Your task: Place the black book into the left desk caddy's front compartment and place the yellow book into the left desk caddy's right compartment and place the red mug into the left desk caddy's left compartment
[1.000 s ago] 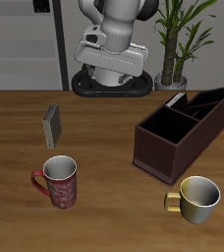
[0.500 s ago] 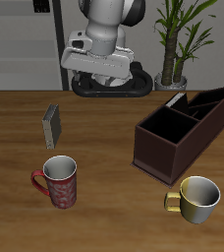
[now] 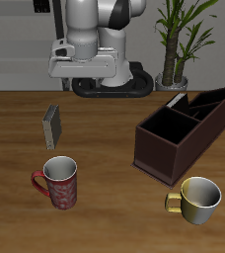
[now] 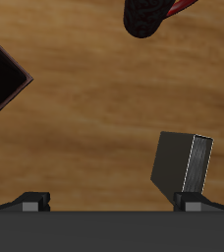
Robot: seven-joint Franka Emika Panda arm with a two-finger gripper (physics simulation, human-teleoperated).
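Wood-grain tabletop [image 3: 105, 138] fills the scene, with a potted plant [image 3: 179, 40] and dark shelving behind the robot's base. Taking the table's centre as the dial and its front edge as 6 o'clock, the left desk caddy [image 3: 184, 133] sits at about 3 o'clock, something pale and thin apparently already standing in its far section. The black book [image 3: 52, 126] stands upright near 10 o'clock; the red mug [image 3: 58, 182] is at roughly 7 o'clock, and a pale-yellow mug [image 3: 196, 200] near 5.

The gripper [image 4: 112, 202] hangs high near the base, toward 11 o'clock, fingers spread and empty; the wrist view shows the book [image 4: 181, 165] beside one fingertip.

Judging by this, the black book's pickup is in hand. Next calls for descending and centring the fingers across its thin cover. Open wood surrounds the book, so approach room looks ample; only the red mug stands nearby, toward the front.
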